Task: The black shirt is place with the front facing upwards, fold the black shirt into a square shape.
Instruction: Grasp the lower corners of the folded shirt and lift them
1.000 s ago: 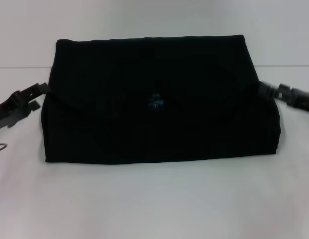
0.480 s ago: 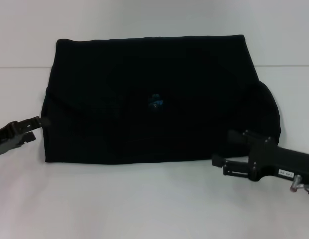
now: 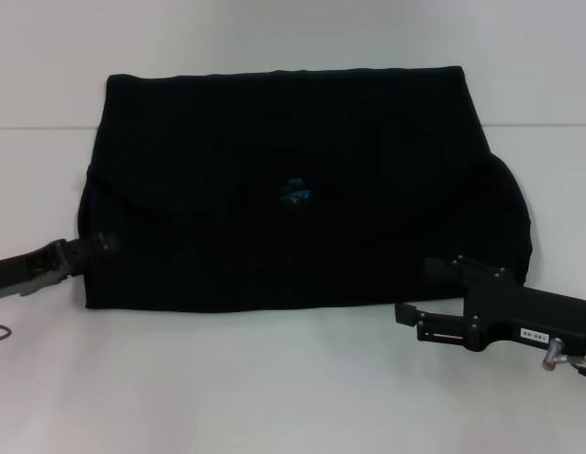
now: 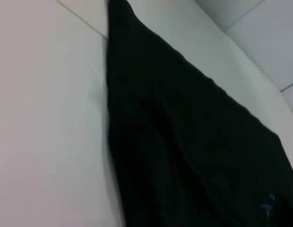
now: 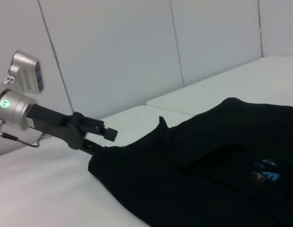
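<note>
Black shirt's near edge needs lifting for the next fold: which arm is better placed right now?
Probably the left. The left claw is already at the black shirt by its near-left corner, while the right claw sits open at the near-right hem.

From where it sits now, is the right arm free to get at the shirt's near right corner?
Probably yes. The right pincer sits open at the shirt's near right corner, with only bare table beside it. The left pincer is at the opposite edge, out of the way.
</note>
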Robot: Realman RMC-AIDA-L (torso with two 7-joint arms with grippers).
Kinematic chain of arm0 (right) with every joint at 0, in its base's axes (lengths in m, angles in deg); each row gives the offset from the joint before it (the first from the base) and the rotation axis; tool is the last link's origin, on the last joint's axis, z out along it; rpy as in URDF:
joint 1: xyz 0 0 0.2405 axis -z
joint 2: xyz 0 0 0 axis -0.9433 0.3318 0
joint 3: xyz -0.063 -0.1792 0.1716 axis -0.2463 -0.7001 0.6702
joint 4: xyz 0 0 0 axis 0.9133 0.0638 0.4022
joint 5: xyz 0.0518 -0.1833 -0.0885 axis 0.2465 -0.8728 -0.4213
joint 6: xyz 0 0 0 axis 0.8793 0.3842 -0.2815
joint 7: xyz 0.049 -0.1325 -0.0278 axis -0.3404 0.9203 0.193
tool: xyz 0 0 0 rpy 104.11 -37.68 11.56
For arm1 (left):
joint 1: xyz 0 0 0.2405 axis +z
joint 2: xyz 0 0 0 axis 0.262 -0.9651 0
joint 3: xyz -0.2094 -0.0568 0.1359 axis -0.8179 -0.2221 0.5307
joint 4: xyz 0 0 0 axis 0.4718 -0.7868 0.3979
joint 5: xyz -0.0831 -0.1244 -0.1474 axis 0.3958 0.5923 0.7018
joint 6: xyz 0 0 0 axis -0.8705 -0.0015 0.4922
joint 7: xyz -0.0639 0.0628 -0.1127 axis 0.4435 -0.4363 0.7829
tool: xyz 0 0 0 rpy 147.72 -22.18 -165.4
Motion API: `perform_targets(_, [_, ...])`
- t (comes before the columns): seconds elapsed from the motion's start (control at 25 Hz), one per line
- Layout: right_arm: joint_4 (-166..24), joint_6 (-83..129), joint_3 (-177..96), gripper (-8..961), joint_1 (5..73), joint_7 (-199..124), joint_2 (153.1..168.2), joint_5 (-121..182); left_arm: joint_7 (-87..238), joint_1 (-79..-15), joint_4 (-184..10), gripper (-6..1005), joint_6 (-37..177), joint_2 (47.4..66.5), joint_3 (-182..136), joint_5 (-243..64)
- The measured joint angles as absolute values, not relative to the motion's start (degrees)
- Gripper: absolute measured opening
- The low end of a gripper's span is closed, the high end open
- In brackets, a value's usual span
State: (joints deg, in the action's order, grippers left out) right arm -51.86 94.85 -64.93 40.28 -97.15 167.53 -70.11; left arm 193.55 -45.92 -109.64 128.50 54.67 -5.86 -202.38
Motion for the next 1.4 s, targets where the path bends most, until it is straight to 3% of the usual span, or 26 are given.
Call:
perform_targets(0.48, [-52.4, 94.2, -65.4, 931, 39.9, -97.6, 167.61, -70.1, 196.3, -46.3, -109.8, 873, 130.1, 54.67, -2.2, -202.4])
perform_targets(0.6, [-52.4, 94.1, -65.4, 929, 39.9, -97.6, 167.61, -70.0, 196.8, -46.2, -110.5, 805, 130.5, 54.55, -0.6, -202.4])
perform_targets(1.04, [-52.4, 94.2, -65.0, 921, 40.2, -97.9, 167.56, -70.0, 197.3, -46.4, -110.7, 376, 130.5, 54.35, 0.7, -202.7])
perform_targets(1.24, [-51.9, 94.2, -64.8, 918, 40.4, -100.1, 167.24, -69.8, 197.6, -46.7, -110.7, 271, 130.5, 54.31, 1.0, -203.9])
perform_targets(1.4, [-49.9, 94.2, -64.8, 915, 40.4, -107.9, 165.9, -69.9, 197.8, -46.7, -110.7, 188, 130.6, 54.28, 1.5, -204.0])
